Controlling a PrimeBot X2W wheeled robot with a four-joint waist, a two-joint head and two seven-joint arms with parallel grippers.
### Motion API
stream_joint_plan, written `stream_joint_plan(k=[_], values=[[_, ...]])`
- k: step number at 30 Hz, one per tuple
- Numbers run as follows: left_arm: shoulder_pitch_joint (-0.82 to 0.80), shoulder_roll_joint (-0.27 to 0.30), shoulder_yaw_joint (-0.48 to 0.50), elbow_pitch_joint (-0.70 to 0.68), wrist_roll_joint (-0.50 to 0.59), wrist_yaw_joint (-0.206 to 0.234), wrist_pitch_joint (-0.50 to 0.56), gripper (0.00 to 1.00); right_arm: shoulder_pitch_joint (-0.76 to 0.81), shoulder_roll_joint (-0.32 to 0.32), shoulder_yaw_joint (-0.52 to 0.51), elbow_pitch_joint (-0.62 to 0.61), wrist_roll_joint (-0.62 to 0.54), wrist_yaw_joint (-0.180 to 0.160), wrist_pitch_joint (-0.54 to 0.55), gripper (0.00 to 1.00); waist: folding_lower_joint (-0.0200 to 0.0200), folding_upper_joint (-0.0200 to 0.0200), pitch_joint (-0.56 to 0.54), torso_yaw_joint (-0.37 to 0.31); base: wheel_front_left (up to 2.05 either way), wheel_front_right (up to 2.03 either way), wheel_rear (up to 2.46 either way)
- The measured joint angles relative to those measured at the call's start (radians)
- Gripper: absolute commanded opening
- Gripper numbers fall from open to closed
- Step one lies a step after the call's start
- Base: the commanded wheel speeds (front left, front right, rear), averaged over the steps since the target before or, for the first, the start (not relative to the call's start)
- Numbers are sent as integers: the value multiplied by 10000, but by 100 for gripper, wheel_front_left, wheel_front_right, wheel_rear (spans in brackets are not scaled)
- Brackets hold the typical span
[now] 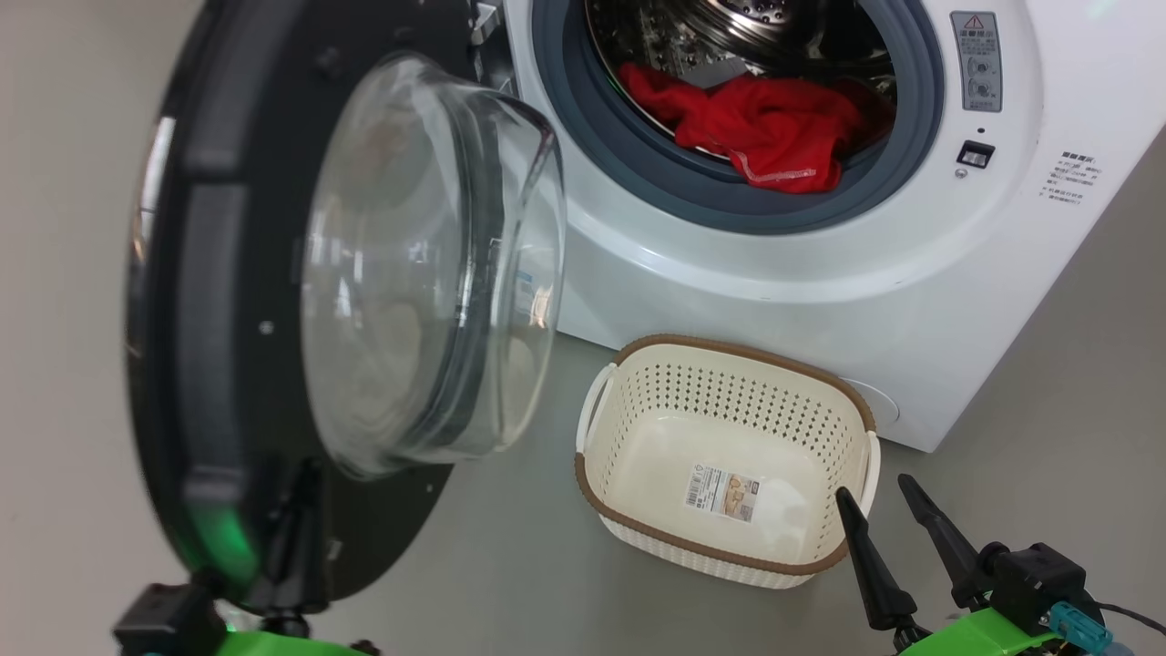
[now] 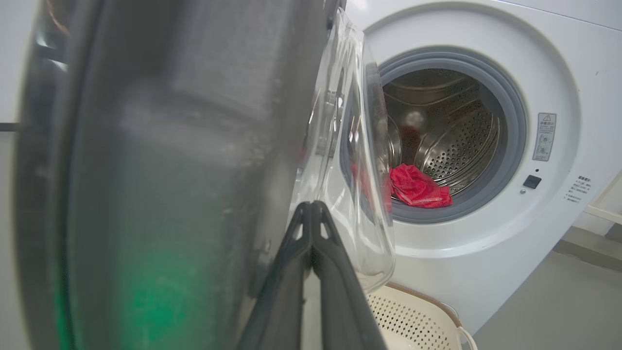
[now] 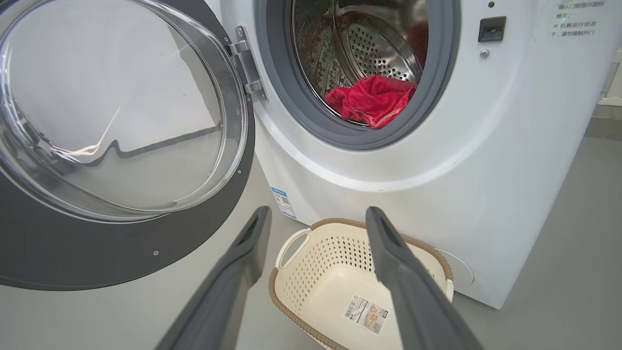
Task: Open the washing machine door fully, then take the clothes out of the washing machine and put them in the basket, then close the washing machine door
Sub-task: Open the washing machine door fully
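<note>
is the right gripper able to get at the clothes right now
Probably yes: the washing machine door stands open to the left, the clothes lie at the drum's open mouth, and the right gripper is open and empty.

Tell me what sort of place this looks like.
Likely a laundry area, perhaps a test setup: a white front-loading washing machine with its door swung open, red clothes inside, and a perforated basket on the bare grey floor before it.

Plain grey floor [image 1: 1075, 410], smooth, matte, evenly lit. Pale wall [image 2: 610, 194] with white skirting [image 2: 600, 215], far right in left wrist view.
</note>
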Motion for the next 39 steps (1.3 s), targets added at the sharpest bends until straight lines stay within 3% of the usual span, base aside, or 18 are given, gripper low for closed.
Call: stream_joint_plan(k=[7,20,32,39], values=[[-661,-109,1726,397,782,-389,0,0,-94,-63,4,-6,0,0,-23,100,1,0,263,-115,0,0,0],[-1907,-209,4512,1271,1593,-675,-2,0,-273,-255,-50,-63,-73,0,-23,100,1,0,710,-565,0,0,0],[-3120,222,5712,2441,2180,-901,-6,0,-610,-337,-33,-134,-88,0,-23,100,1,0,1106,-871,0,0,0],[-3336,372,5925,2727,2263,-920,-4,0,-612,-351,-27,-134,-90,0,-23,100,1,0,1047,-932,0,0,0]])
